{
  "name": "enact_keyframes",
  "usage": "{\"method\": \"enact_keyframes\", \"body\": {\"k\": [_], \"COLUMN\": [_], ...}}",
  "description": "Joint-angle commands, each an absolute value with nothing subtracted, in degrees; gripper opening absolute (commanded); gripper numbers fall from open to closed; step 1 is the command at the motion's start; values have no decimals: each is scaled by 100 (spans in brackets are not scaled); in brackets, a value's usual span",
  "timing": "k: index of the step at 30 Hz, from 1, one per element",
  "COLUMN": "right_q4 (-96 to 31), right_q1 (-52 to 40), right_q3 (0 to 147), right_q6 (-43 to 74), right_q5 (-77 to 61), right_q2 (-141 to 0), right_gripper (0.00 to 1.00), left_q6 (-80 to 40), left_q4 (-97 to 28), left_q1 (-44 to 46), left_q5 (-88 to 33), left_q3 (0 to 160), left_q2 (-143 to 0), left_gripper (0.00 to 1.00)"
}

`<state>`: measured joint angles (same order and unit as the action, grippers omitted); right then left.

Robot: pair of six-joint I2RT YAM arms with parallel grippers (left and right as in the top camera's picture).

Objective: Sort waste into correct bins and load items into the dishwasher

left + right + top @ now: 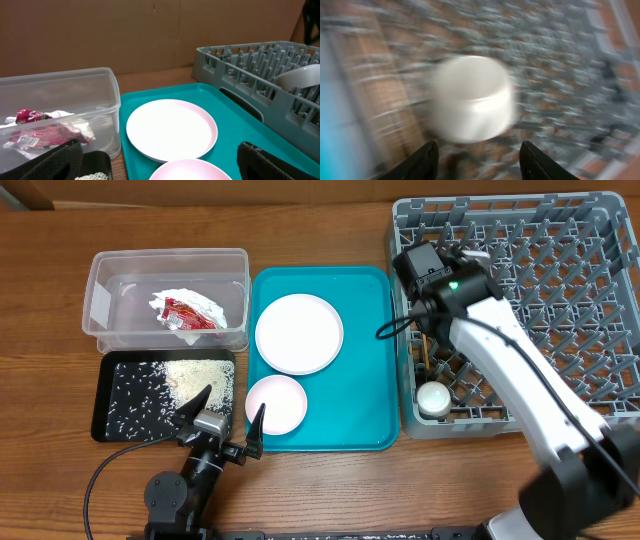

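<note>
Now doing: loading the dishes, I think. The trash looks sorted, but two plates are not yet in the rack.
Clear tub (pixel 170 255): left of the teal tray (pixel 365 360), on the far side. The white napkin (pixel 215 310) and the red wrapper (pixel 185 315) lie inside it.
Black tray (pixel 130 420): left of the teal tray, on the near side. The rice (pixel 205 378) lies in it.
Left gripper (pixel 228 412): at the teal tray's near left corner, with its fingers spread wide and holding nothing.
Pink plate (pixel 276 402): flat on the teal tray, near side, just beside the left gripper.
Big white plate (pixel 298 332): flat on the teal tray, just behind the pink plate.
Next move: I think the right gripper should pinch the pink plate's rim. The plate lies flat, so one finger must slip under the edge.
Grey rack (pixel 600 280): right of the teal tray. The white cup (pixel 433 398) sits in its near left corner.
Right gripper (pixel 479 145): over the rack, fingers spread with nothing between them. The cup shows just ahead of it, all blurry.
In the way: the teal tray's raised lip and the rack's tall wall.
</note>
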<state>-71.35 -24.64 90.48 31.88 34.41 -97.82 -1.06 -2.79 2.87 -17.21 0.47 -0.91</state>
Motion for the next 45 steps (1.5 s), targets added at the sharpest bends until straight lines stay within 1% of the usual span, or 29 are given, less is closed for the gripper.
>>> {"method": "enact_keyframes", "body": {"k": [1,4,7,14,19,22,24,25,27,28,32,37,40,45], "right_q4": [-6945,-6637,-6252,-5177,-4368,-4121,-4123,-4128,-4180,-4261,-4670,-5273,-5319,-5371], "right_q1": [-2716,-2934,-3238,-4283,-4700,-4814,-4825,-4825,-4812,-4783,-4578,-4158,-3909,-3415], "right_q3": [9212,9065,8755,7732,7402,7328,7323,7314,7306,7308,7476,7867,8001,8001], "right_q6": [2696,2565,2576,3472,3568,3656,3745,3765,3776,3785,3778,3739,3461,3275], "right_q5": [1466,-211,-1216,-1328,-1188,-943,-836,-816,-775,-705,-217,1127,2287,4952], "right_q2": [-9454,-9494,-9607,-10193,-10656,-10877,-11015,-11065,-11126,-11126,-10897,-10040,-9402,-8606], "right_gripper": [55,54,52,51,48,35,21,16,7,4,4,4,4,4], "left_q6": [-36,-38,-36,-38,-36,-38,-36,-38,-36,-36,-38,-38,-36,-38], "left_q4": [-276,-276,-276,-276,-276,-276,-276,-279,-276,-276,-276,-276,-276,-276], "left_q1": [252,252,252,252,252,252,255,252,252,252,252,252,252,252], "left_q5": [-1745,-1743,-1743,-1743,-1743,-1743,-1743,-1743,-1743,-1743,-1743,-1743,-1743,-1743], "left_q3": [27,27,27,27,27,27,27,27,27,27,27,27,27,27], "left_q2": [-32,-32,-32,-32,-32,-32,-32,-32,-32,-32,-32,-32,-32,-32], "left_gripper": [100,100,100,100,100,100,100,100,100,100,100,100,100,100]}}
